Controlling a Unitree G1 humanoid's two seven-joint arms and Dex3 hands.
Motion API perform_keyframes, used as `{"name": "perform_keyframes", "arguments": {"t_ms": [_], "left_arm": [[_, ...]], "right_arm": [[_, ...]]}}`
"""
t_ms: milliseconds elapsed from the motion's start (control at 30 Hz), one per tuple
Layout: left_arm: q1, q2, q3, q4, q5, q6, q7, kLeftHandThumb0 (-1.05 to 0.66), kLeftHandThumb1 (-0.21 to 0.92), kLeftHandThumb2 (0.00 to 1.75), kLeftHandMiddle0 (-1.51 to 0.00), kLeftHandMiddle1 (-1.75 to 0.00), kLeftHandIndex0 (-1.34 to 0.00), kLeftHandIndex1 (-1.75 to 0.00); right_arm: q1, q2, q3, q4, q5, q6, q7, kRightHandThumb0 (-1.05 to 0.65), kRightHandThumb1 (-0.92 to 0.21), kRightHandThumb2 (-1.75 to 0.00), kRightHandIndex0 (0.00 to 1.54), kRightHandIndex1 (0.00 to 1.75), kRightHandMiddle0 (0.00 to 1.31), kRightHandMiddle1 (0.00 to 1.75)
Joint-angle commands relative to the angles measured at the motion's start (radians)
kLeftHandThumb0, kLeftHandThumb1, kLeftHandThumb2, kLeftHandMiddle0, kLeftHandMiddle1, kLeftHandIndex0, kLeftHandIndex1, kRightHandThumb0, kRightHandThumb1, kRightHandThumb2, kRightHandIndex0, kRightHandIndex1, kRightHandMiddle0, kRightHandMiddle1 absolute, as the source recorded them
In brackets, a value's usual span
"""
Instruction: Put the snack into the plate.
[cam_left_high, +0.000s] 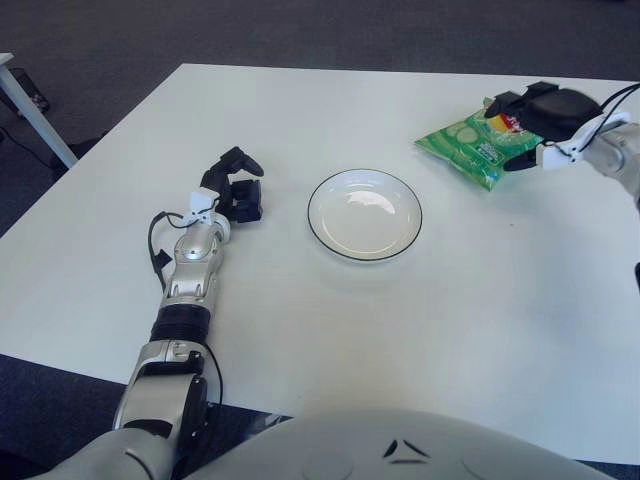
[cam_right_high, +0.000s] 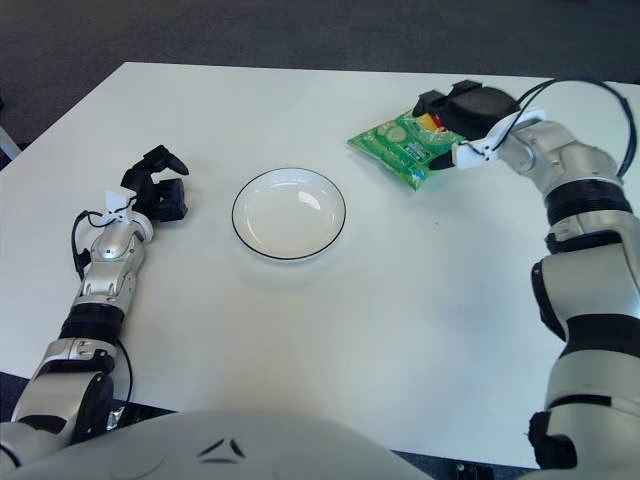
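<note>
White table (cam_left_high: 300, 330) fills the left eye view, dark carpet behind it. Near its middle sits a white plate (cam_left_high: 364, 214) with a dark rim. Far right of the plate lies a green snack bag (cam_left_high: 470, 146) printed with cucumber slices and a red-and-yellow logo too small to read. Right hand (cam_left_high: 537, 112) covers the bag's right end, fingers spread over it, not yet gripping.

From the right eye, the left hand (cam_right_high: 155, 190) shows left of the plate, fingers curled, holding nothing.
</note>
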Motion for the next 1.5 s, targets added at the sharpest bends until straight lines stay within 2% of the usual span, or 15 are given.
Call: {"name": "perform_keyframes", "arguments": {"t_ms": [0,267,367,467,700,1033,1267,1467], "left_arm": [[0.111,-0.051,-0.017,0.054,0.009,-0.010,0.003,-0.49,0.30,1.34,-1.30,-1.75,-0.63,-1.75],[0.116,-0.054,-0.020,0.042,0.011,-0.004,0.007,-0.49,0.29,1.34,-1.30,-1.75,-0.63,-1.75],[0.120,-0.052,-0.021,0.036,0.010,-0.006,-0.002,-0.49,0.29,1.34,-1.31,-1.75,-0.63,-1.75],[0.125,-0.051,-0.022,0.031,0.010,-0.014,-0.004,-0.49,0.30,1.34,-1.31,-1.75,-0.63,-1.75],[0.128,-0.053,-0.025,0.029,0.018,-0.034,0.007,-0.49,0.28,1.36,-1.32,-1.75,-0.64,-1.75],[0.141,-0.056,-0.037,0.002,0.044,-0.047,0.020,-0.52,0.22,1.43,-1.29,-1.75,-0.69,-1.75],[0.154,-0.052,-0.054,-0.020,0.090,-0.059,0.056,-0.52,0.21,1.44,-1.28,-1.75,-0.70,-1.75],[0.153,-0.041,-0.065,-0.004,0.127,-0.106,0.078,-0.52,0.21,1.45,-1.28,-1.75,-0.70,-1.75]], "right_arm": [[-0.058,0.029,0.018,0.048,0.017,-0.013,0.082,-1.03,-0.90,-0.24,0.00,0.03,0.00,0.37],[-0.103,0.075,0.027,0.104,0.032,0.015,0.192,-1.03,-0.87,-0.17,0.00,0.00,0.00,0.27],[-0.129,0.120,0.044,0.152,0.015,0.085,0.222,-1.00,-0.84,-0.15,0.00,0.00,0.00,0.27],[-0.139,0.137,0.052,0.171,0.018,0.114,0.245,-0.99,-0.83,-0.14,0.00,0.00,0.00,0.27],[-0.147,0.153,0.075,0.176,0.013,0.144,0.243,-0.98,-0.83,-0.13,0.00,0.00,0.00,0.25],[-0.134,0.236,0.110,0.221,0.009,0.271,0.250,-1.04,-0.87,-0.13,0.00,0.00,0.00,0.24],[-0.068,0.255,0.156,0.242,-0.018,0.322,0.169,-1.05,-0.91,-0.13,0.00,0.00,0.00,0.17],[-0.033,0.252,0.177,0.248,-0.021,0.349,0.063,-1.03,-0.91,-0.12,0.00,0.00,0.00,0.28]]}}
